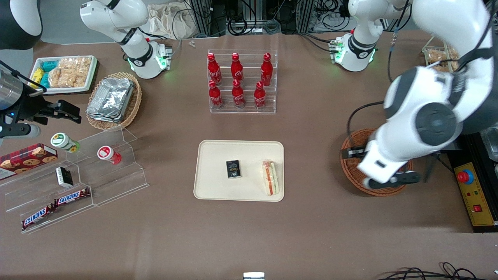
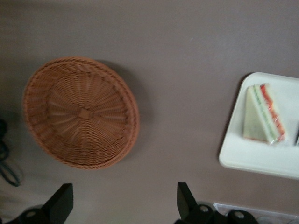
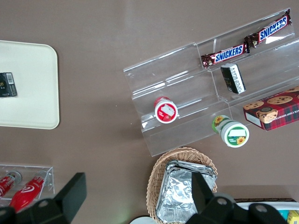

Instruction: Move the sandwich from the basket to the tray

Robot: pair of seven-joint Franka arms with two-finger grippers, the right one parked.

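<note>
While your view from the front camera is wide, much of the basket (image 1: 352, 163) at the right of the frame is covered by the left arm, and only its woven rim curves out around the arm. You can see the gripper (image 1: 393, 179) hanging over the basket, yet its fingers are mostly hidden there. The wrist view settles it: the two black fingertips (image 2: 60, 201) stand wide apart with nothing between them, above bare brown table, and the basket (image 2: 80, 112) lies whole with nothing in it.

Near the centre of the front frame, the tray (image 1: 218, 190) holds the sandwich (image 1: 270, 178), lying along the tray edge nearest the basket, red and green layers showing. A small black packet (image 1: 233, 169) sits beside it, apart; you can't read its label. Higher in the frame, red bottles (image 1: 238, 81) stand in a clear rack.
</note>
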